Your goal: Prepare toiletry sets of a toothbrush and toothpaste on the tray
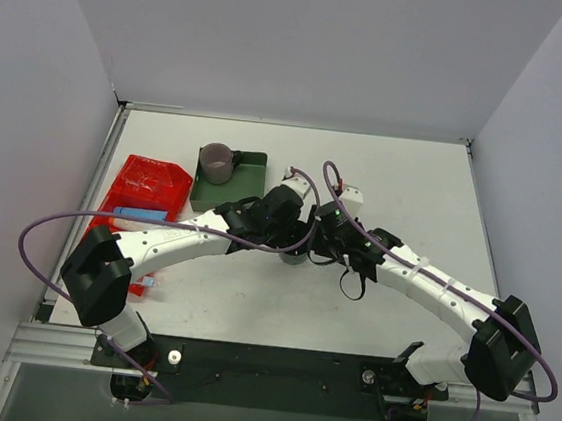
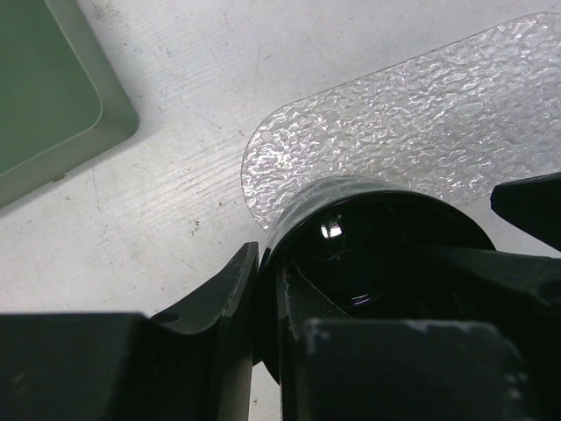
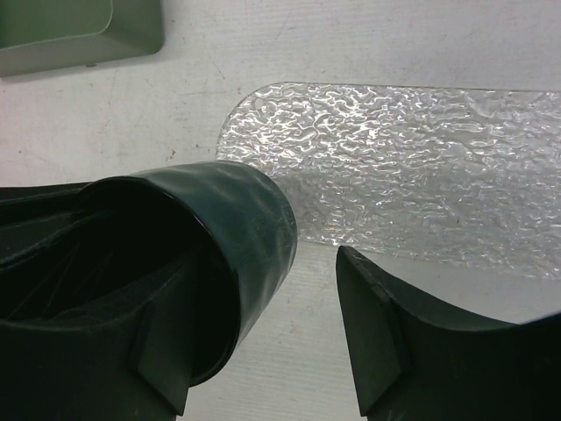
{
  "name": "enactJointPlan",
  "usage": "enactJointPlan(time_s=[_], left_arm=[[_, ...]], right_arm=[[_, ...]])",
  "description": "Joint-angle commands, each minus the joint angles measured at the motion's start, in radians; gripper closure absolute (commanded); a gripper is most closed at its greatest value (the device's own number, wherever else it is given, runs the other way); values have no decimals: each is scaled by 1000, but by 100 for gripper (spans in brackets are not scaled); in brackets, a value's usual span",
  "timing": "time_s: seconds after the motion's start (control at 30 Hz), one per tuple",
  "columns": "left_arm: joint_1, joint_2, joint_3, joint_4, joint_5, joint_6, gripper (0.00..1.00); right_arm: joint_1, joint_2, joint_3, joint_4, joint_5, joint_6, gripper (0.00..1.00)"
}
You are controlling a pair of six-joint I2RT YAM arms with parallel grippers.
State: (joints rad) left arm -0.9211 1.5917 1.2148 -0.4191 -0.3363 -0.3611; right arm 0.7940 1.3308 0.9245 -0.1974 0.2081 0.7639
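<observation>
A dark glossy cup [image 2: 368, 237] is held in the air above the rounded end of the clear, textured tray [image 2: 421, 114]. My left gripper [image 2: 263, 263] is shut on its rim, one finger outside and one inside. From the other side, my right gripper [image 3: 263, 298] straddles the cup [image 3: 237, 228] with its jaws open. Its left finger sits inside the cup, and its right finger [image 3: 386, 333] stands apart from the wall. The tray [image 3: 394, 158] lies bare behind. From above, both grippers [image 1: 294, 234] [image 1: 316, 239] meet at the table's middle. Pale blue-and-white pieces [image 1: 140, 216] lie in the red bin, too small to tell toothbrush from toothpaste.
The red bin [image 1: 143, 181] stands at the left. A dark green box [image 1: 245, 172] holding a grey mug [image 1: 216, 161] stands behind the grippers; its corner [image 2: 53, 105] shows close to the tray. A small blue piece [image 1: 143, 281] lies beside the left arm.
</observation>
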Motion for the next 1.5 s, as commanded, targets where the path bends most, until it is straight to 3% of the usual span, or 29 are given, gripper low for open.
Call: enactJointPlan(time_s=[0.0, 0.6, 1.1, 1.2, 1.3, 1.43, 1.47], left_arm=[[-4, -33, 9, 111, -17, -16, 100], [-2, -71, -29, 160, -6, -33, 100], [-2, -133, -81, 221, 0, -36, 100], [-4, -133, -86, 232, 10, -33, 100], [-4, -127, -83, 233, 28, -18, 100], [-25, -118, -80, 243, 36, 22, 100], [-30, -115, -80, 243, 37, 27, 100]], right_arm=[[13, 13, -7, 3, 71, 26, 46], [19, -13, -78, 76, 93, 74, 48], [19, 13, -113, 145, 71, 91, 58], [19, 21, -113, 147, 68, 89, 62], [19, 24, -112, 147, 73, 86, 74], [20, 22, -115, 141, 88, 81, 100], [21, 22, -115, 138, 93, 81, 100]])
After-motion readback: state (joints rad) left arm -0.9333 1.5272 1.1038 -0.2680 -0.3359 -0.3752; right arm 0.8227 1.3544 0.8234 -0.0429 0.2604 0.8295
